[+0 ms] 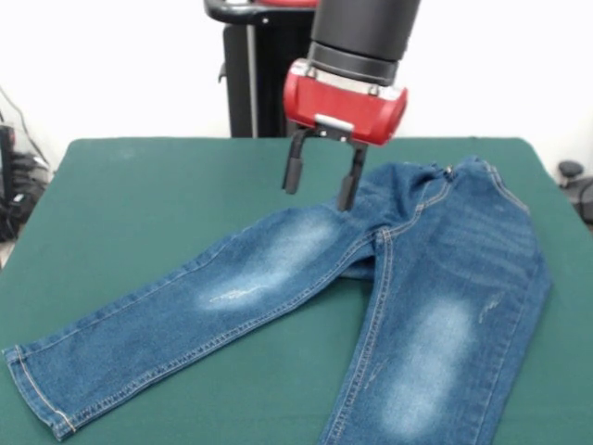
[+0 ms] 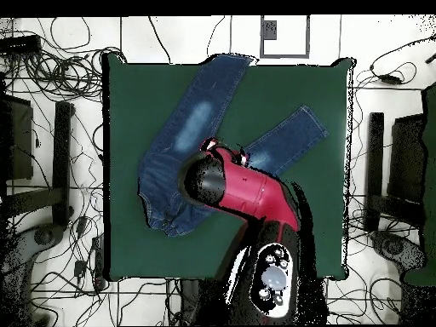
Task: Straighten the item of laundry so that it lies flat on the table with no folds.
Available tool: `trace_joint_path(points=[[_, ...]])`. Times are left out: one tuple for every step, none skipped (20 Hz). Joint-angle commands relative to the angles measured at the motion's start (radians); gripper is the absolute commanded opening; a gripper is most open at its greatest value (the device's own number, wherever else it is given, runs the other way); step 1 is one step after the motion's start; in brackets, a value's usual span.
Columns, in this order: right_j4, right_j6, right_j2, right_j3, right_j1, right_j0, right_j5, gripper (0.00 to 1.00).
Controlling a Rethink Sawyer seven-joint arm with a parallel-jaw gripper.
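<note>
The jeans [image 1: 398,306] lie spread on the table [image 1: 139,204], legs splayed toward the lower frame. The gripper [image 1: 321,181] hangs open at upper centre, holding nothing.

Jeans [image 1: 435,278]: blue denim, faded whitish patches on both legs, tan stitching along seams and hems. Table [image 1: 139,204]: dark green cloth top, plain to every edge. My gripper [image 1: 321,178]: black fingers under red housing, black arm above.
</note>
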Motion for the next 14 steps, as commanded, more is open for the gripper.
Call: trace_joint_path(points=[[-0.088,-0.016,0.186,-0.082,0.0,-0.048,-0.054,1.0],[-0.097,-0.016,0.189,-0.091,-0.001,-0.053,-0.048,1.0],[-0.104,-0.014,0.195,-0.096,-0.001,-0.059,-0.046,1.0],[-0.112,-0.01,0.203,-0.098,-0.005,-0.066,-0.059,1.0],[-0.119,-0.005,0.211,-0.102,-0.01,-0.073,-0.073,1.0],[-0.126,0.002,0.213,-0.106,-0.012,-0.075,-0.086,1.0],[-0.137,0.005,0.216,-0.111,-0.014,-0.078,-0.101,1.0],[-0.148,0.008,0.219,-0.116,-0.016,-0.08,-0.116,1.0],[-0.157,0.006,0.22,-0.124,-0.017,-0.08,-0.117,1.0],[-0.168,0.01,0.222,-0.131,-0.018,-0.08,-0.13,1.0],[-0.179,0.013,0.227,-0.133,-0.021,-0.081,-0.135,1.0],[-0.184,0.016,0.228,-0.139,-0.02,-0.081,-0.131,1.0],[-0.191,0.019,0.23,-0.138,-0.024,-0.082,-0.136,1.0],[-0.199,0.013,0.235,-0.143,-0.023,-0.084,-0.126,1.0]])
